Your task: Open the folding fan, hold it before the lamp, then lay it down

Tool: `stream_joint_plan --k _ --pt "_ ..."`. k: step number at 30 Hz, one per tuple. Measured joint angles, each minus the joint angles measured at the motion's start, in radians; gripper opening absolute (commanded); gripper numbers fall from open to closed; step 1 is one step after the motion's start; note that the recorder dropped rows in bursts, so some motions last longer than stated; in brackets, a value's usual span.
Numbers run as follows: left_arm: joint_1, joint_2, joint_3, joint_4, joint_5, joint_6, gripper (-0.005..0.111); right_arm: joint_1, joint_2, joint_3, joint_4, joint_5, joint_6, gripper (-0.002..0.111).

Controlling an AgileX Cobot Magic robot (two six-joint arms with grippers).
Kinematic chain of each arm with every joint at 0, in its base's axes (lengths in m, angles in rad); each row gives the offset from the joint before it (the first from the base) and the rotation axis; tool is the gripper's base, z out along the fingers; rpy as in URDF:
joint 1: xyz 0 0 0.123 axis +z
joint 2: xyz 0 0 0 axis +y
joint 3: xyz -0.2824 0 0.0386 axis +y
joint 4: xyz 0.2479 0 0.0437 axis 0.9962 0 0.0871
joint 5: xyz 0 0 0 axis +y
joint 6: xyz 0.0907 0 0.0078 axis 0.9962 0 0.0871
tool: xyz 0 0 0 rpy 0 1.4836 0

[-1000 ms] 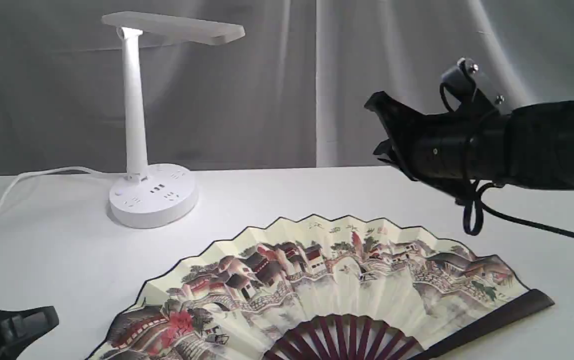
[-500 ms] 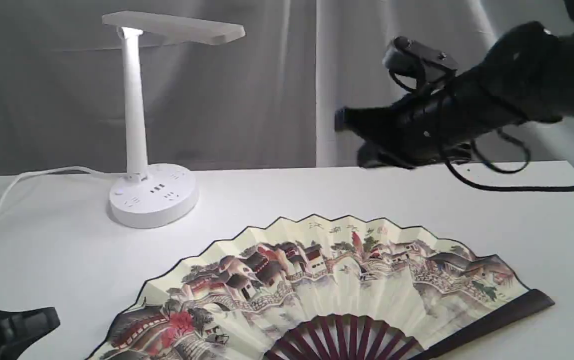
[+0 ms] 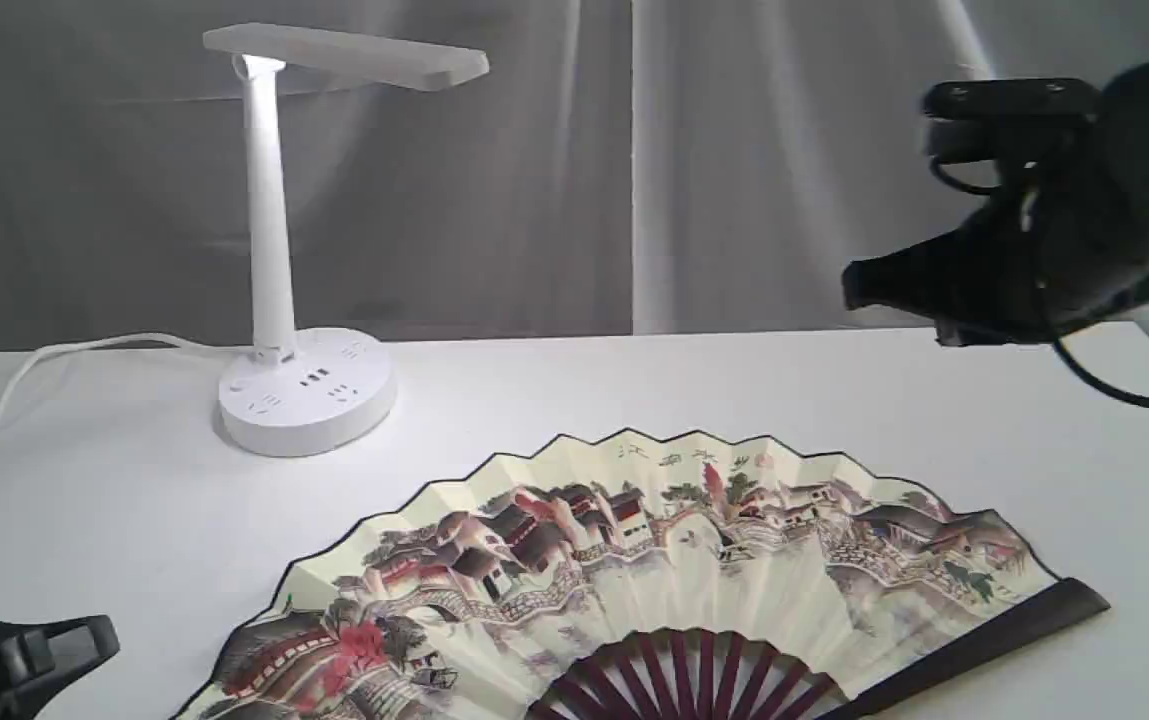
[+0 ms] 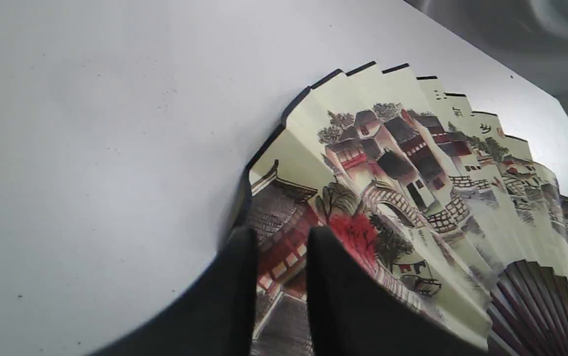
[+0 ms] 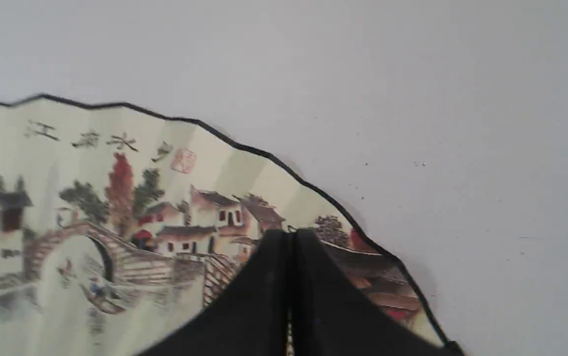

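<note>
Folding fan (image 3: 674, 560): lies flat on tabletop (image 3: 114, 500), front. Lamp (image 3: 269, 250): stands behind it, left. Left claw (image 3: 99, 638): front left, near fan. Right claw (image 3: 859, 285): hangs above tabletop, right.

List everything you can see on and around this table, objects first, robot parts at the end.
folding fan: one, cream paper with a red and grey village painting and dark maroon ribs; spread open, flat on the near part of the table.
lamp: one, white; standing at the back left, apart from the fan.
cord: one, white; runs from the lamp's base off to the left.
table: one, white; under everything.
curtain: one, grey-white; behind the table.
left tool: one, black; low at the near left by the fan's left end, jaws slightly apart, empty.
right tool: one, black; raised at the right, jaws shut, empty.
</note>
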Motion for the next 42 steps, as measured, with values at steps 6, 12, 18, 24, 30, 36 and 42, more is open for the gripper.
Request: stream_joint_plan --k 6,12,18,24,30,36,42 --pt "0.000 0.000 0.000 0.008 0.000 0.000 0.018 -0.137 -0.095 0.146 0.247 0.056 -0.209 0.000" --pt "0.000 0.000 0.000 0.041 0.002 -0.006 0.018 -0.209 -0.134 0.233 0.301 0.034 -0.287 0.000" --pt "0.000 0.000 0.000 0.049 0.002 -0.006 0.018 -0.209 -0.326 0.513 0.301 -0.312 -0.307 0.000" --pt "0.000 0.000 0.000 0.049 0.002 -0.006 0.018 -0.209 -0.579 0.774 0.271 -0.462 -0.320 0.000" --pt "0.000 -0.008 0.000 0.068 -0.021 -0.012 0.002 -0.209 -0.898 0.922 0.269 -0.484 -0.323 0.000" --pt "0.000 -0.116 -0.012 -0.005 0.151 0.007 0.000 -0.209 -1.143 0.996 0.320 -0.477 -0.319 0.000" --pt "-0.011 -0.204 -0.087 -0.349 0.432 0.098 0.000 -0.209 -1.211 1.040 0.329 -0.494 -0.317 0.000"
